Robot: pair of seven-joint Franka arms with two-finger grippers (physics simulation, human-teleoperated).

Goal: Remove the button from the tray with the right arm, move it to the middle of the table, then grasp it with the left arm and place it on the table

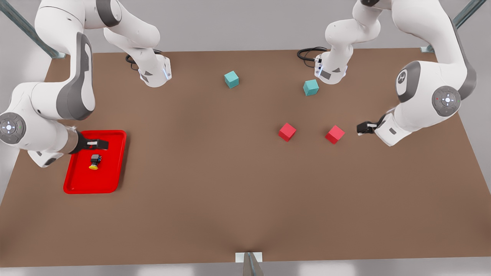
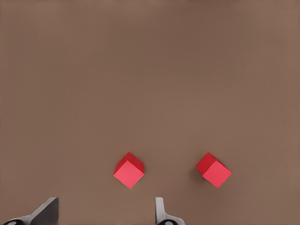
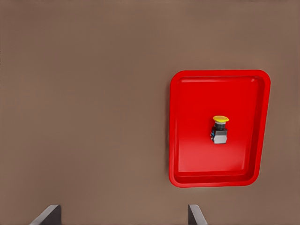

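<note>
The tiny black-bodied, yellow-capped button (image 1: 94, 161) lies toppled mid-tray in the shallow red tray (image 1: 115, 168) by the brown surface's (image 1: 230, 184) side edge; the spread right pincer (image 1: 100, 144), descending off-centre, could knock it aside, while the spread left pincer (image 1: 361, 128) waits.

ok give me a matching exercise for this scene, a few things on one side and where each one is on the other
Things:
1. button
2. right gripper
3. left gripper
4. teal cubes

Places:
A. beside a red cube, at the front view's right
B. far half of the table
C. lying inside the red tray
D. above the tray's far end

Pairs: 1-C, 2-D, 3-A, 4-B
</note>
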